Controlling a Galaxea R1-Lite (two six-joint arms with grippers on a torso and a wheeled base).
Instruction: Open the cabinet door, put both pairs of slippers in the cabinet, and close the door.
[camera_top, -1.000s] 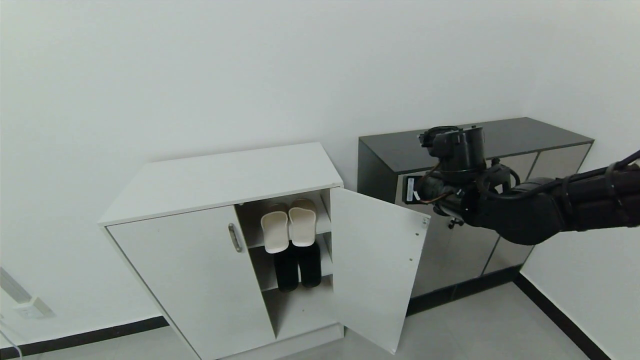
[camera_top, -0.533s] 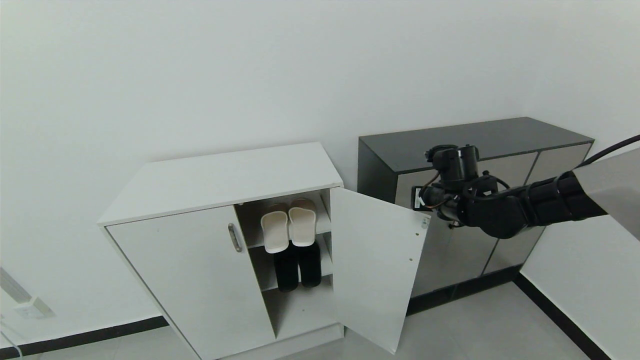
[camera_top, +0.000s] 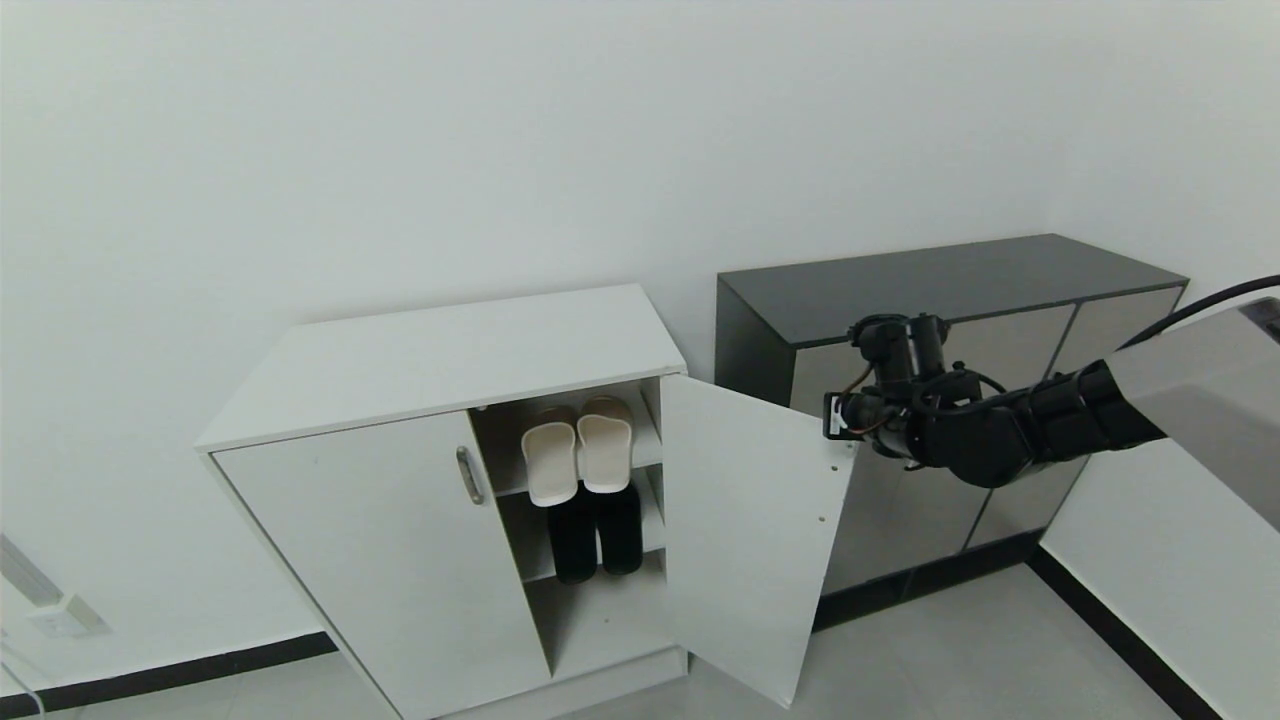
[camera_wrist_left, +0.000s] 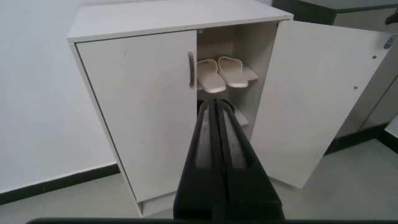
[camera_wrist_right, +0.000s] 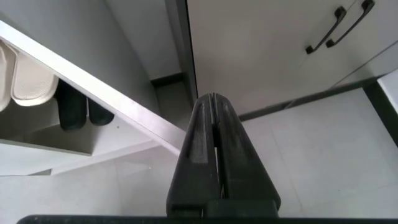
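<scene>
The white cabinet (camera_top: 440, 360) stands against the wall with its left door (camera_top: 390, 560) closed and its right door (camera_top: 750, 520) swung open. A white pair of slippers (camera_top: 578, 455) lies on the upper shelf, and a black pair (camera_top: 597, 535) on the shelf below. My right gripper (camera_top: 838, 418) sits at the open door's top outer corner, on its outer side. In the right wrist view it (camera_wrist_right: 213, 99) is shut and empty above the door's top edge (camera_wrist_right: 106, 93). My left gripper (camera_wrist_left: 216, 106) is shut and empty, held low in front of the cabinet opening.
A dark grey cabinet (camera_top: 950, 270) with handled doors (camera_wrist_right: 280, 43) stands right of the white one, just behind the open door. Grey floor (camera_top: 950, 650) lies in front. A small wall box (camera_top: 50, 610) sits at the lower left.
My right arm has stretched out away from the camera and dropped slightly, bringing its gripper to the open door's top corner. The door and slippers have not moved.
</scene>
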